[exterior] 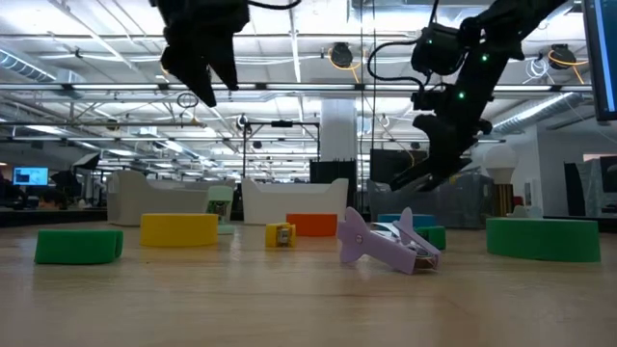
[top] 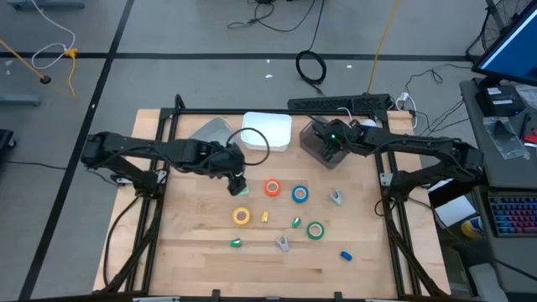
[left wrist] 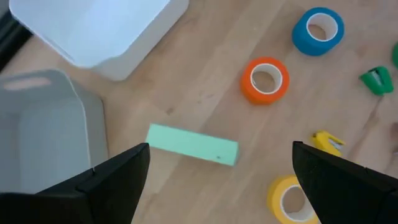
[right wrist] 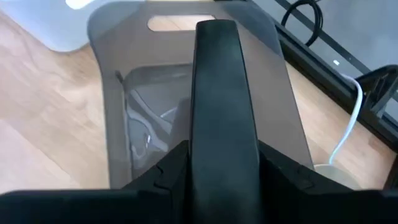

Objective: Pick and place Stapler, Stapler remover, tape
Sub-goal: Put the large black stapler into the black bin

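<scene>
Below the left jaws' gap, mint stapler [left wrist: 193, 144].

Your stapler is held over the bin; the tape and removers lie on the desk.
You see the black stapler [right wrist: 221, 93] gripped lengthwise in the right end effector [top: 325, 141], above a grey bin. The four tape rolls lie flat: orange tape [top: 273, 188] just beside blue tape [top: 300, 195], yellow tape [top: 242, 216] and green tape [top: 315, 230] nearer the front. One lavender stapler remover [top: 336, 197] lies right of the blue roll, a second stapler remover [top: 284, 242] between yellow and green.
</scene>
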Controlling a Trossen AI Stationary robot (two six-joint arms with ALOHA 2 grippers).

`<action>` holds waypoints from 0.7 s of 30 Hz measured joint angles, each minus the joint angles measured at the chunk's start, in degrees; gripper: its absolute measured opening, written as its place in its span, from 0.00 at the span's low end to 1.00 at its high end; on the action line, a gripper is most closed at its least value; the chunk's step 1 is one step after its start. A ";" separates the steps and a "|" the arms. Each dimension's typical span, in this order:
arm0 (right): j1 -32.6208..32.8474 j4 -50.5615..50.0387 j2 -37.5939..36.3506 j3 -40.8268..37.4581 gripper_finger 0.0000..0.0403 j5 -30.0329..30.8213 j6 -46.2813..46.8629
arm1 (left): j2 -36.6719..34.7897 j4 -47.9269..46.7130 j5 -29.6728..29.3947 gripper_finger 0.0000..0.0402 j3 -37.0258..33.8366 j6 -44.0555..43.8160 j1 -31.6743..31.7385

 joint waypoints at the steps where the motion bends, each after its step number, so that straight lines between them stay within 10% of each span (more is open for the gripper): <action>1: -0.13 1.17 0.11 -0.30 0.33 -0.02 -0.47 | -1.04 0.76 0.03 0.98 -1.09 -0.70 -0.20; 21: -0.41 8.88 0.11 -6.60 0.33 0.21 -2.43 | -4.06 9.55 3.53 0.98 -9.23 -3.86 -1.50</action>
